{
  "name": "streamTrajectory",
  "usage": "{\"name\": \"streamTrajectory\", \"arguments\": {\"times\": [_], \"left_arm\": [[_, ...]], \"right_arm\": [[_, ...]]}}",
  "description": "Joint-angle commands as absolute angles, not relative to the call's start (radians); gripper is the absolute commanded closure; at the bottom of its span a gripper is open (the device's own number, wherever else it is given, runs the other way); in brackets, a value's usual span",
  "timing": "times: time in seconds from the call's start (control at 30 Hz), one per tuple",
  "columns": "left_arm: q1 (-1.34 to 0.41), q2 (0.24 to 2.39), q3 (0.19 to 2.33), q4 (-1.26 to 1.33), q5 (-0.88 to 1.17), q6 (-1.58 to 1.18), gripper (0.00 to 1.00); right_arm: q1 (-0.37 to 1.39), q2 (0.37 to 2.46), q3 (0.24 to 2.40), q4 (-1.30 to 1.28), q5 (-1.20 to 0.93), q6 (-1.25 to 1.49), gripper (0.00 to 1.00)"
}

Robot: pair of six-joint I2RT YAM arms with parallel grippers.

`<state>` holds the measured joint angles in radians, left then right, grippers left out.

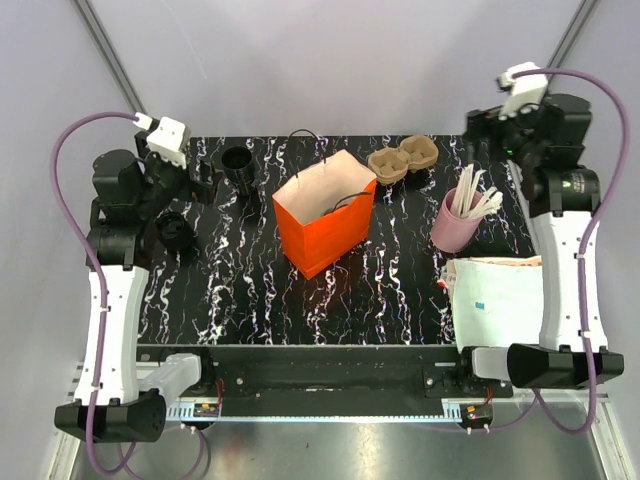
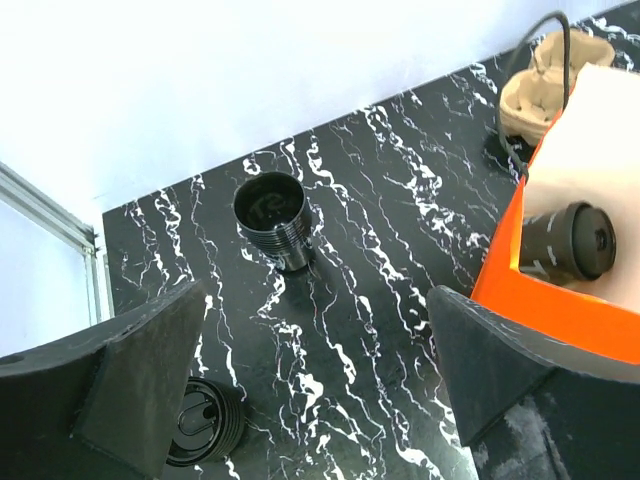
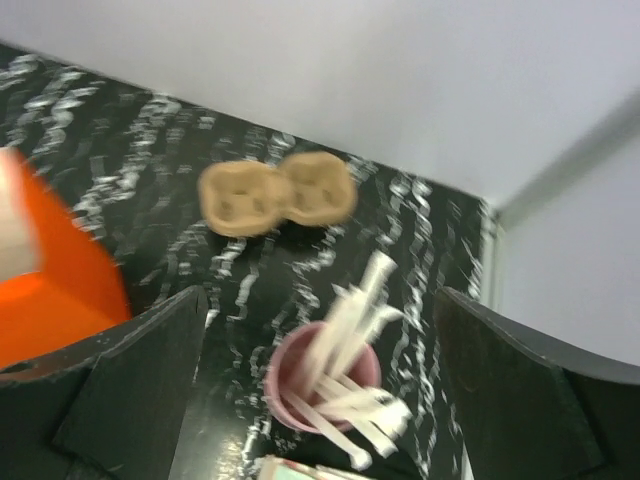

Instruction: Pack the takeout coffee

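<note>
The orange paper bag (image 1: 325, 218) stands open mid-table. Inside it a takeout coffee (image 2: 570, 240), black with a round lid, lies on its side against the white lining. A second lidded black cup (image 2: 205, 425) sits on the table by my left finger, also visible from above (image 1: 176, 230). A third black cup (image 2: 272, 215) stands upright further back (image 1: 238, 162). My left gripper (image 2: 316, 310) hovers open over bare table left of the bag (image 2: 560, 305), holding nothing. My right gripper (image 3: 320, 300) is open and empty at the back right (image 1: 492, 132), high above the pink cup.
A pink cup (image 1: 452, 225) of white sticks (image 3: 345, 330) stands right of the bag. The brown pulp two-cup tray (image 1: 402, 158) lies behind it, also in the right wrist view (image 3: 275, 195). Printed papers (image 1: 497, 300) rest at the table's front right.
</note>
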<state>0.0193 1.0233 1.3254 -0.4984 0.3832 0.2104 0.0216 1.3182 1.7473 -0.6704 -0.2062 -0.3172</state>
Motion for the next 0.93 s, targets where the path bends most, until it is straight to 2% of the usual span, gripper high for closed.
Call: {"name": "streamTrajectory", "arguments": {"times": [0.0, 0.1, 0.57, 0.9], "left_arm": [[0.023, 1.026, 1.417, -0.437, 0.319, 0.158, 0.01], [0.023, 1.029, 1.462, -0.46, 0.304, 0.155, 0.01], [0.026, 1.006, 1.63, -0.597, 0.297, 0.146, 0.01], [0.026, 0.997, 1.661, -0.614, 0.319, 0.127, 0.01]], "right_arm": [[-0.097, 1.229, 1.698, -0.572, -0.236, -0.241, 0.0], [-0.11, 1.172, 1.663, -0.56, -0.224, -0.265, 0.0], [-0.11, 1.143, 1.855, -0.719, -0.247, -0.193, 0.0], [-0.11, 1.124, 1.856, -0.736, -0.284, -0.19, 0.0]]}}
